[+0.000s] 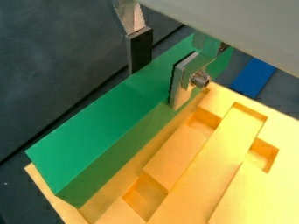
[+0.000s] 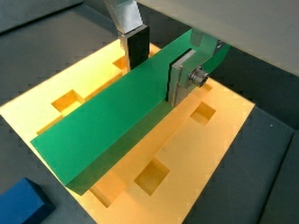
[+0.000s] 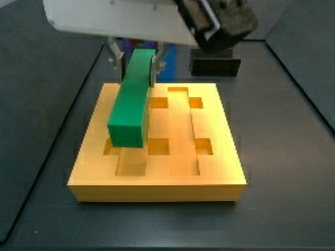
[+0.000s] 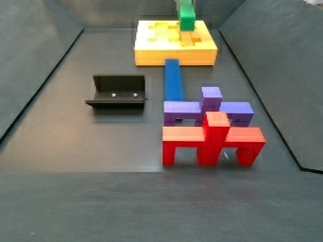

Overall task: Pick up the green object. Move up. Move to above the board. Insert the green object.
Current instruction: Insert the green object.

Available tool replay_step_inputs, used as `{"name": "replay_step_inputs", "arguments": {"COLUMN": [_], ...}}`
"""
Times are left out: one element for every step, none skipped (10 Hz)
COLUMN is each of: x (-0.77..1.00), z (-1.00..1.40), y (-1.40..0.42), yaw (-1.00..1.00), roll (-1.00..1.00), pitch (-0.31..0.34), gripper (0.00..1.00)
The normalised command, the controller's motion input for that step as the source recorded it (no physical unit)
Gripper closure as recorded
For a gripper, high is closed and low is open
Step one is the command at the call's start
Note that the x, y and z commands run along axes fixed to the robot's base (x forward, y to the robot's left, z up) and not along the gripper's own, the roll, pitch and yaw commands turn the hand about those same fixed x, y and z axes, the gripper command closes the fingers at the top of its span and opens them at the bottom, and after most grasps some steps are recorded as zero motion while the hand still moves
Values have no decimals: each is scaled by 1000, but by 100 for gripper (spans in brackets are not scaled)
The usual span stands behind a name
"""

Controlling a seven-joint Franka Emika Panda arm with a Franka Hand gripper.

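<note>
The green object (image 3: 132,93) is a long green bar, gripped across its sides near its middle by my gripper (image 1: 160,74). It hangs lengthwise over the board (image 3: 170,169), an orange-yellow slab with square holes, along one row of holes. Both wrist views show the bar (image 2: 111,122) between a dark-padded finger (image 2: 136,48) and a silver finger plate (image 2: 183,77), with the board (image 2: 47,109) close beneath. I cannot tell if the bar touches the board. In a side view the bar (image 4: 187,17) stands over the far board (image 4: 158,43); the gripper is cut off there.
A blue bar (image 4: 173,80) lies on the floor just off the board's end; it also shows in both wrist views (image 2: 21,203). The dark fixture (image 4: 117,92) stands beside it. A purple-and-red stack of pieces (image 4: 209,128) stands further from the board.
</note>
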Motion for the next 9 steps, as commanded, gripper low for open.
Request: {"name": "replay_step_inputs", "arguments": {"x": [29, 23, 46, 0, 0, 0, 0, 0, 66], "z": [-466, -497, -391, -120, -111, -229, -329, -340, -234], "y": [-31, -63, -106, -111, -117, -34, -3, -86, -114], "yaw": [40, 0, 0, -51, 0, 0, 134, 409, 289], "roll": [174, 383, 297, 170, 119, 100, 136, 181, 150], "pitch": [41, 80, 64, 90, 40, 0, 0, -34, 0], "gripper": [100, 100, 100, 100, 100, 100, 100, 100, 100]}}
